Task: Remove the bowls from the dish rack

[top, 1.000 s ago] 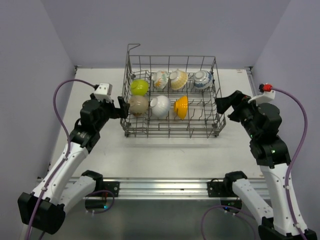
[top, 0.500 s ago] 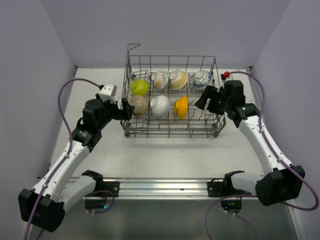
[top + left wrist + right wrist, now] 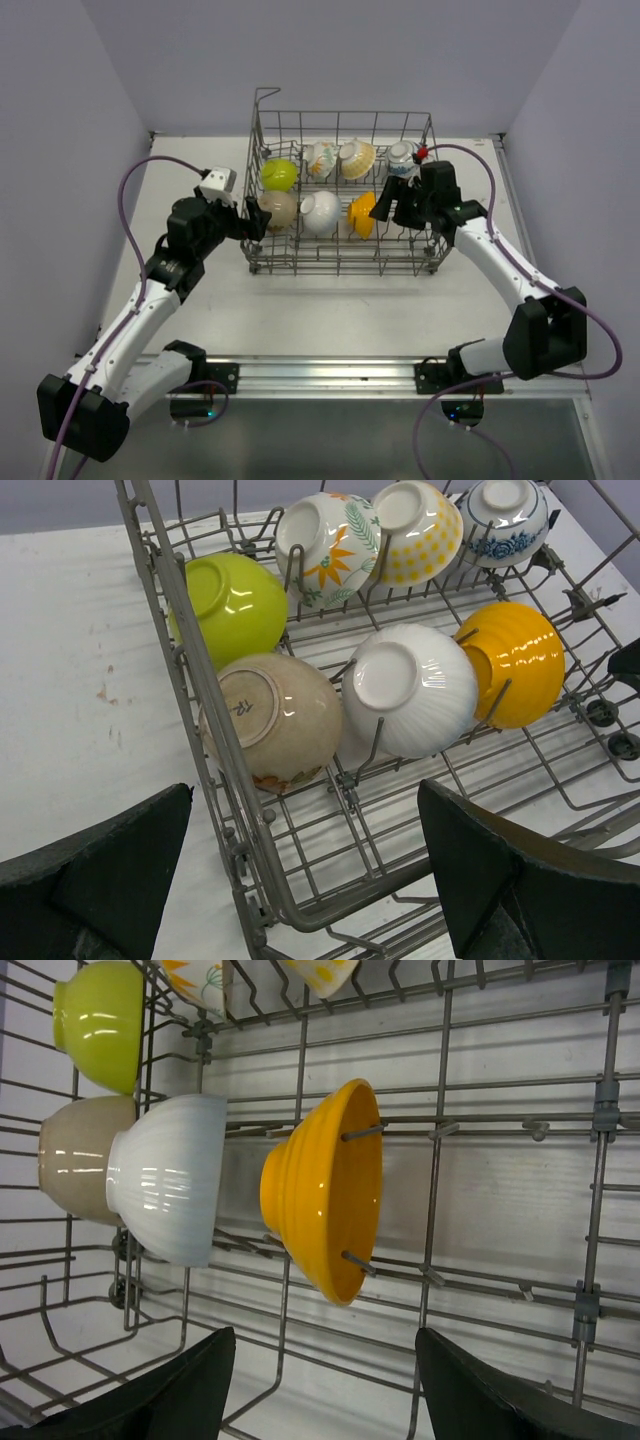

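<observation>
Seven bowls (image 3: 320,212) sit in the dish rack (image 3: 340,262); your right gripper (image 3: 322,1360) gapes at the orange bowl (image 3: 320,1200) mid-frame, your left gripper (image 3: 305,810) gapes at the rack's left edge.

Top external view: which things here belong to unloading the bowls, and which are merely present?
Job: dish rack; lime bowl, orange-flower bowl, yellow-dotted bowl, blue-patterned bowl, beige bowl, white bowl, orange bowl; left gripper and right gripper, both open.

Just there: table, purple cables, metal rail.
</observation>
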`<control>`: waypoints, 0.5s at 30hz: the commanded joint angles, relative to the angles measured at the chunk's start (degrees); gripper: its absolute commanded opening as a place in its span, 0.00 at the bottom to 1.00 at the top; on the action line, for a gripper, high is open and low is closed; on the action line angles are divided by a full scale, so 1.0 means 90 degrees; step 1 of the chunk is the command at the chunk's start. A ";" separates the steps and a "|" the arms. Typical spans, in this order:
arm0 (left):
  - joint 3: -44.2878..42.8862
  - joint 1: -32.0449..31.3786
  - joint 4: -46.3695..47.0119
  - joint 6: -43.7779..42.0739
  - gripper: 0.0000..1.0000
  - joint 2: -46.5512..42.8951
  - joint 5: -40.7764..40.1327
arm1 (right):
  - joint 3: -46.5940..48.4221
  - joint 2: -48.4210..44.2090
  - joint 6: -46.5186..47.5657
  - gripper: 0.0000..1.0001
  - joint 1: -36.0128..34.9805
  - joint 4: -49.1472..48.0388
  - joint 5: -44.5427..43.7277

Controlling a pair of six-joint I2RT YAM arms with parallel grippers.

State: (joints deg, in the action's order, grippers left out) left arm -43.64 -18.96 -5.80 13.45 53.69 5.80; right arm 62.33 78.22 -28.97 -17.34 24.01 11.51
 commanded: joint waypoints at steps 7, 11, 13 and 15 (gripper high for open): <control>-0.0181 -0.0120 0.0147 -0.0001 1.00 0.0070 0.0234 | 0.0174 0.0674 -0.0209 0.73 -0.0309 -0.1027 0.0274; -0.0171 -0.0120 0.0147 -0.0010 1.00 0.0089 0.0234 | 0.0321 0.0967 -0.0267 0.70 -0.0456 -0.1134 0.0264; -0.0181 -0.0130 0.0147 -0.0010 1.00 0.0108 0.0234 | 0.0341 0.1104 -0.0287 0.63 -0.0475 -0.1164 0.0303; -0.0190 -0.0130 0.0147 -0.0010 1.00 0.0118 0.0234 | 0.0428 0.1143 -0.0267 0.57 -0.0475 -0.1105 0.0313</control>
State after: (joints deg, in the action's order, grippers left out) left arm -43.66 -19.33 -5.26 13.45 54.22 6.35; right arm 63.13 88.18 -30.96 -21.63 16.51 13.19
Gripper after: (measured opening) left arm 0.997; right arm 0.609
